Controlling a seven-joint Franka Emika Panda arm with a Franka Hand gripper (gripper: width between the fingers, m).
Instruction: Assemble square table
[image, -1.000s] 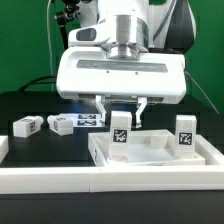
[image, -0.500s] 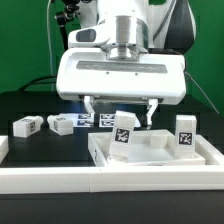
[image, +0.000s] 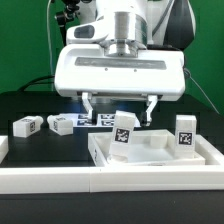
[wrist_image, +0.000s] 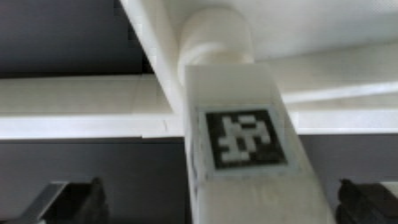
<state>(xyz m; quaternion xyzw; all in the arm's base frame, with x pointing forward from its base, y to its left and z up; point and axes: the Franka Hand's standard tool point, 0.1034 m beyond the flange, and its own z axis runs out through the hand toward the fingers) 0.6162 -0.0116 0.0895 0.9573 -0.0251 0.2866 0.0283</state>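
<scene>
The square tabletop (image: 150, 166), a white slab with a raised rim, lies at the front. One white leg (image: 123, 135) with a tag stands in it, leaning slightly. A second leg (image: 185, 135) stands at the exterior view's right. Two more legs (image: 27, 125) (image: 62, 125) lie loose on the black table at the left. My gripper (image: 120, 104) is open wide just above the leaning leg and touches nothing. In the wrist view the leg (wrist_image: 240, 135) fills the middle, with my gripper (wrist_image: 217, 204) open and its dark fingertips (wrist_image: 71, 200) far apart on either side of the leg.
The marker board (image: 95, 120) lies flat behind the tabletop. A long white border rail (image: 100, 186) runs along the front edge. Green wall and cables are behind the arm.
The fingers, close around the middle leg one second ago, have spread wide and let it go. The leg now leans slightly toward the exterior view's right.
</scene>
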